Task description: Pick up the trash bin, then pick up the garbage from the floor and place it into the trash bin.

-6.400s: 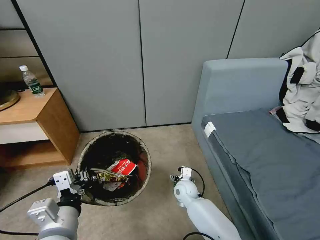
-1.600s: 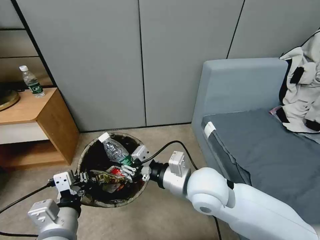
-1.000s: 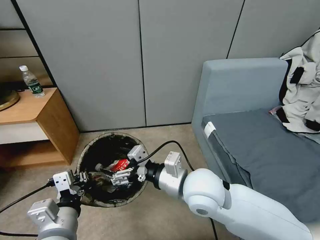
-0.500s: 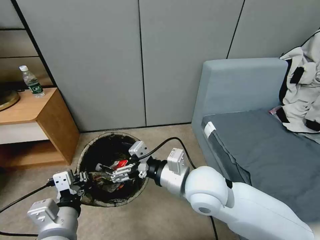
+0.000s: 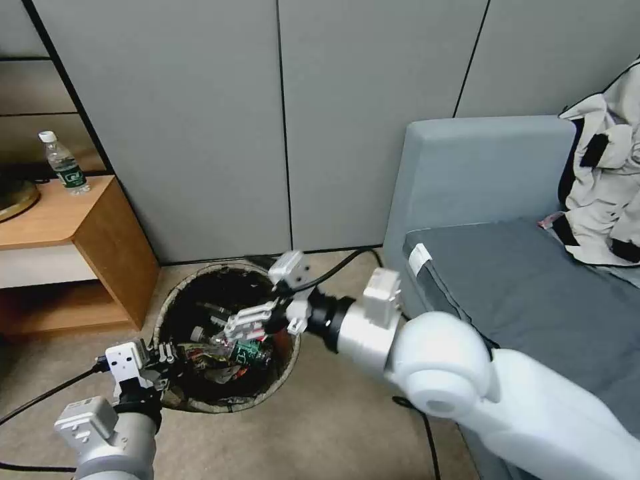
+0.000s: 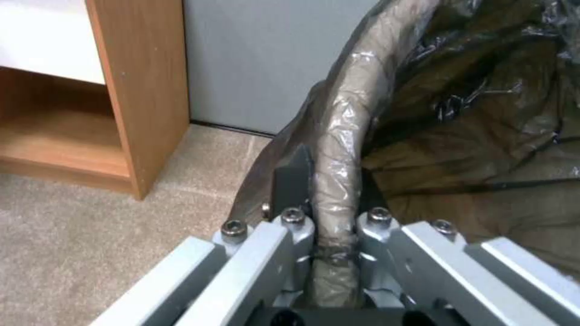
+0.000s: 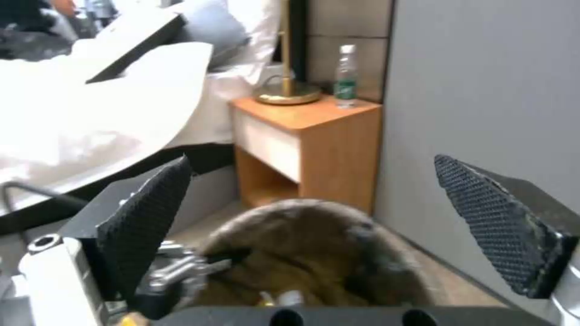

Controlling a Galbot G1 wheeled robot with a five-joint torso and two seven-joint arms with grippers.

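The left gripper (image 6: 326, 226) pinches the near rim of the bin (image 5: 175, 293), which sits on the carpet (image 5: 333, 427) by the nightstand (image 5: 100, 240), while the right gripper (image 5: 233, 321), fingers spread and empty, hangs over the garbage (image 5: 230, 353) inside it.

It was a bedroom, like one in a hotel or a home. A wooden nightstand (image 5: 63, 247) carried a water bottle (image 5: 62, 163) and a brass lamp base (image 7: 287, 94). A bed with white bedding (image 7: 97, 113) stood beside it. A grey sofa (image 5: 507, 267) held a jacket (image 5: 603, 180), and beige carpet (image 5: 320, 427) covered the floor.
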